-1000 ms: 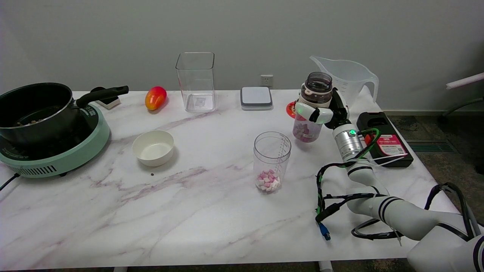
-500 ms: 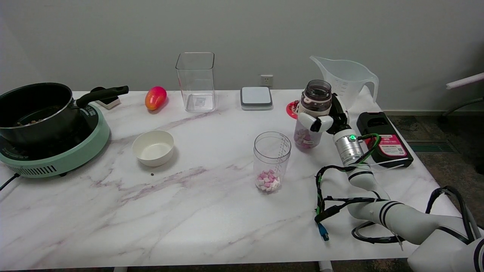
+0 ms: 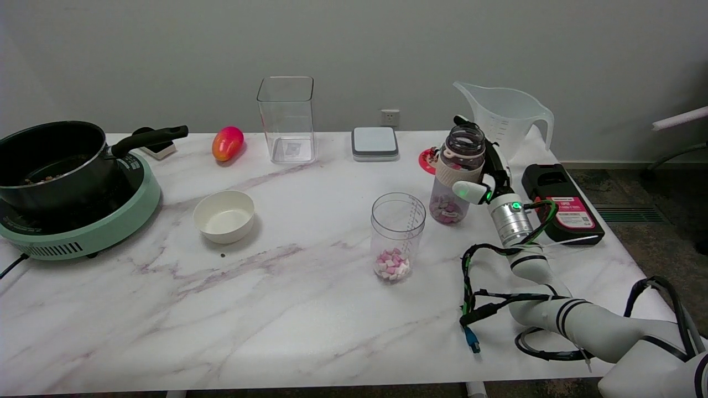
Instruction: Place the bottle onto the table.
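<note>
Now the bottle (image 3: pixel 457 174) stands upright at the right rear of the marble bench (image 3: pixel 287 309), its base apparently resting on the surface, just behind and to the right of a clear measuring cup (image 3: pixel 397 236) that holds pink and white pieces. The right hand (image 3: pixel 487 171) lies directly to the bottle's right, wrapped round its middle: one white finger crosses the front of the body below the pale collar while the dark palm backs the far side, so the hand looks to be gripping the bottle, though how firmly cannot be read. The bottle's long axis runs vertical, leaning very slightly if at all, and the forearm comes up to it from the lower right. The bottle itself is clear plastic with a dark, open-looking neck, a beige band beneath it, and a small heap of pink and white pieces at the bottom. If the base is indeed seated, the release would call for the fingers to spread and the hand to draw away rightward, clear of the black case (image 3: pixel 561 202) nearby.
</note>
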Available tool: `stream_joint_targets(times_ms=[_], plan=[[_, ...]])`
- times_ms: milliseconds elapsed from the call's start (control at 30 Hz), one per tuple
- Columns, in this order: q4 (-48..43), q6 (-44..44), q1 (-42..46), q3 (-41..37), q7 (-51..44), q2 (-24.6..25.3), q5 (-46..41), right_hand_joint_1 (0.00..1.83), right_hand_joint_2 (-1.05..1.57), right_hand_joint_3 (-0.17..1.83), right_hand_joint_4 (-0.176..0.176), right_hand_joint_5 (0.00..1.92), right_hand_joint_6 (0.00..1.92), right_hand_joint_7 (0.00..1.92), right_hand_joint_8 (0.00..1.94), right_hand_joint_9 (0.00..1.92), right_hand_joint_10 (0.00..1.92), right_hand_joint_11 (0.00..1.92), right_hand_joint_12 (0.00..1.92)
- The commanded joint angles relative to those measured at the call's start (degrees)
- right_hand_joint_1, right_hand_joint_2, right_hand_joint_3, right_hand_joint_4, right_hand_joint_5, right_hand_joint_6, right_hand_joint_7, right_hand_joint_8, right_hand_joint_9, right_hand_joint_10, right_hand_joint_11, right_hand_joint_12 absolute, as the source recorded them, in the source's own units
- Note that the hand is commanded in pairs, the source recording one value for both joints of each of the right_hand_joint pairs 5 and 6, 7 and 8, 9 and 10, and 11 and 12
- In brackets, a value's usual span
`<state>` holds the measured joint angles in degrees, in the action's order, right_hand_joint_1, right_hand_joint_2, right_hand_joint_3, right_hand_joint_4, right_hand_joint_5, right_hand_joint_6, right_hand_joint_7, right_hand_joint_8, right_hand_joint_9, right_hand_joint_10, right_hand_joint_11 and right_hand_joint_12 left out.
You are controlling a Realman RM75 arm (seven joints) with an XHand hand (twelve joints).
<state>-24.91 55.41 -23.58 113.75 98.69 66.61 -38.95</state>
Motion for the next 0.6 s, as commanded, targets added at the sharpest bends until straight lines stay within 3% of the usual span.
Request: stream_joint_targets(times_ms=[33, 200, 267, 333, 600], plan=[[-0.3, 1.2, 1.0, -0.2, 0.2, -0.2, 0.1, 1.3, -0.97, 1.38, 0.0, 0.26, 0.26, 0.97, 0.97, 0.93, 0.93, 0.66, 0.66], [-3.3, 1.1, 2.1, -0.3, -0.1, -2.6, 2.3, 1.3, -1.04, 1.31, 0.0, 0.22, 0.22, 0.88, 0.88, 0.84, 0.84, 0.62, 0.62], [-5.4, 0.6, 2.7, -0.3, 0.0, -4.0, 3.2, 1.32, -1.05, 1.27, 0.0, 0.22, 0.22, 0.83, 0.83, 0.66, 0.66, 0.6, 0.6], [-7.3, 0.3, 3.4, -0.4, -0.2, -5.2, 3.4, 1.34, -1.04, 1.2, 0.0, 0.24, 0.24, 0.76, 0.76, 0.6, 0.6, 0.57, 0.57], [-12.9, 1.0, 8.3, -5.7, -0.2, -6.9, 3.0, 1.27, -0.98, 1.17, 0.0, 0.26, 0.26, 0.62, 0.62, 0.62, 0.62, 0.6, 0.6]])
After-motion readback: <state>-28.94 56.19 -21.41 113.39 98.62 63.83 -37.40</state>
